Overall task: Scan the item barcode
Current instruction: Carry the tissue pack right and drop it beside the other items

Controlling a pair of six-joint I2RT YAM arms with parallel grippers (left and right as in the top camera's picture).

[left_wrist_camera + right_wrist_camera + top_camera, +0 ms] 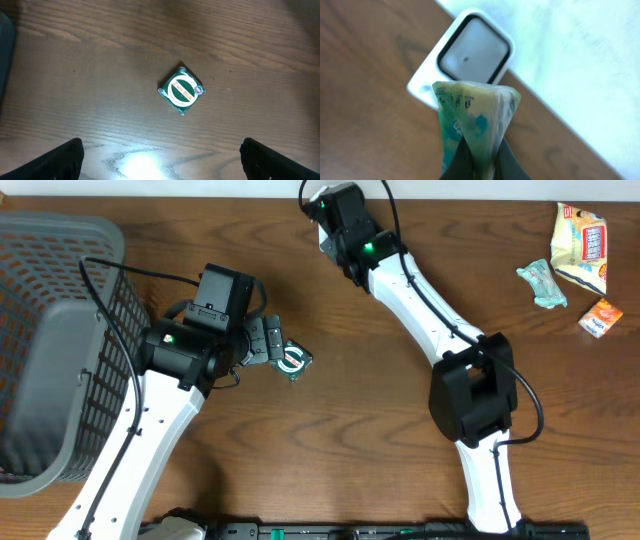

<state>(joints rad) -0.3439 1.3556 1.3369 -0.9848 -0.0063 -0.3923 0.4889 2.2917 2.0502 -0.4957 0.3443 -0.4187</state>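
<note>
A green-and-yellow packet (475,115) is pinched in the right jaws and held just before the window of a white scanner (470,50) at the counter's (365,100) edge. The left jaws are spread wide above a green Zam-Buk sachet (181,90) lying on the counter.

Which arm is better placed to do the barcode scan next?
Right. The right pincer is shut on a green-yellow packet, in front of the white scanner. The left pincer hangs open above a green square item lying on the table, holding nothing.
</note>
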